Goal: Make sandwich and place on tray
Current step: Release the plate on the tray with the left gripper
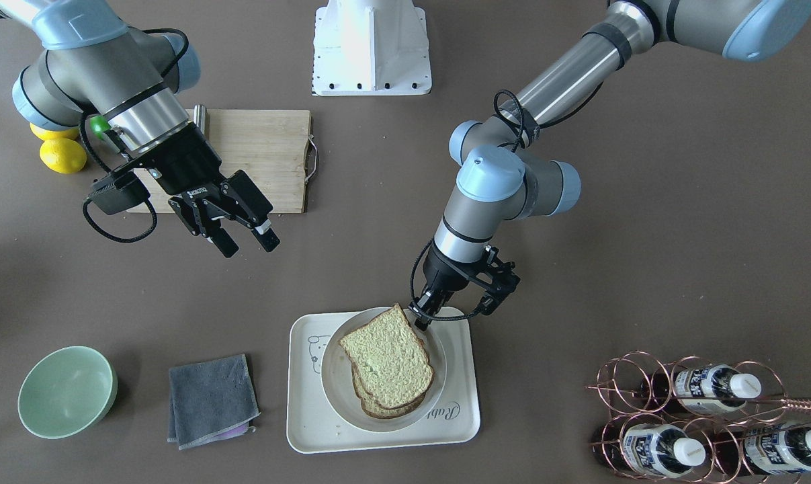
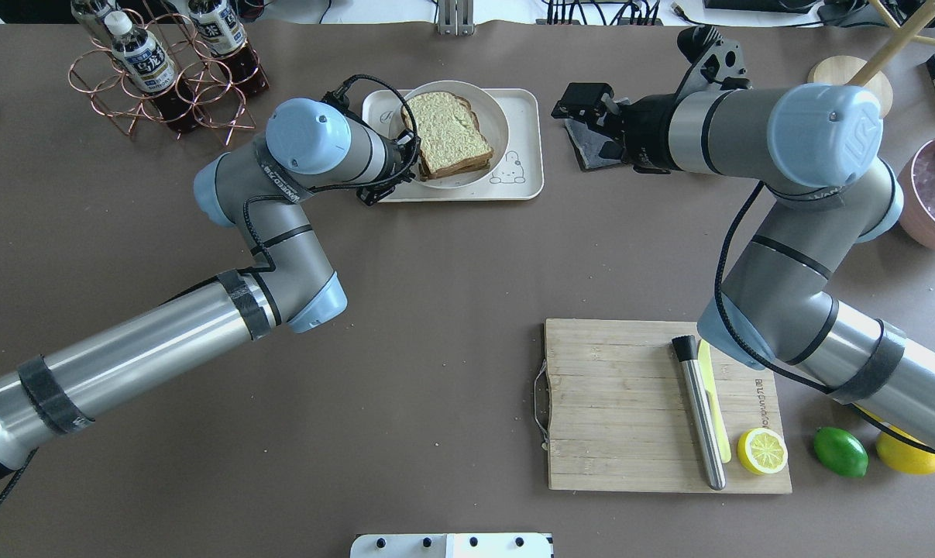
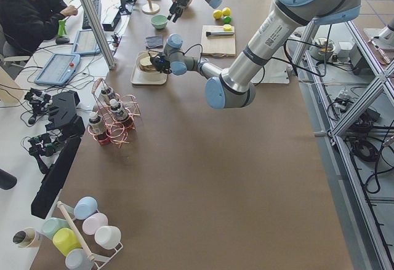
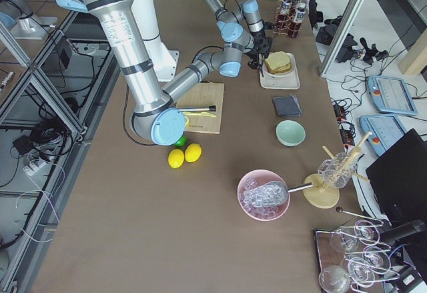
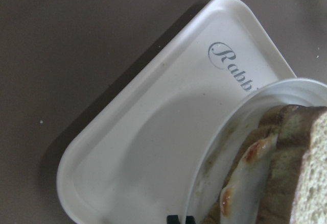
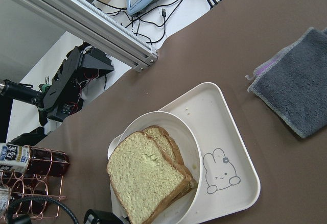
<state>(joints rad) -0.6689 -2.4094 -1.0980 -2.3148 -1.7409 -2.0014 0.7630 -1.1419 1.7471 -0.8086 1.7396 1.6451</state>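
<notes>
Exterior front-facing view: sandwich [image 1: 388,359] of 2 slices, stacked slightly askew, on round plate [image 1: 437,393]; plate inside tray [image 1: 304,417] on bench.
Left wrist view: egg [image 5: 245,183] peeking from between the slices, white with a browned edge.
Left fingers [image 1: 420,320]: narrow, tips nearly together at the plate's rim, just beside a bread corner; impossible to tell whether pinching the rim.
Right fingers [image 1: 247,240]: spread wide, holding nothing, above the bench, well apart from the tray.
Step in hand: probably letting go of the plate; task seemingly close to done.
Doing it well: part the tips only slightly, then rise straight up, clear of the crust corner, to avoid dragging the top slice or skidding the plate across the tray.
</notes>
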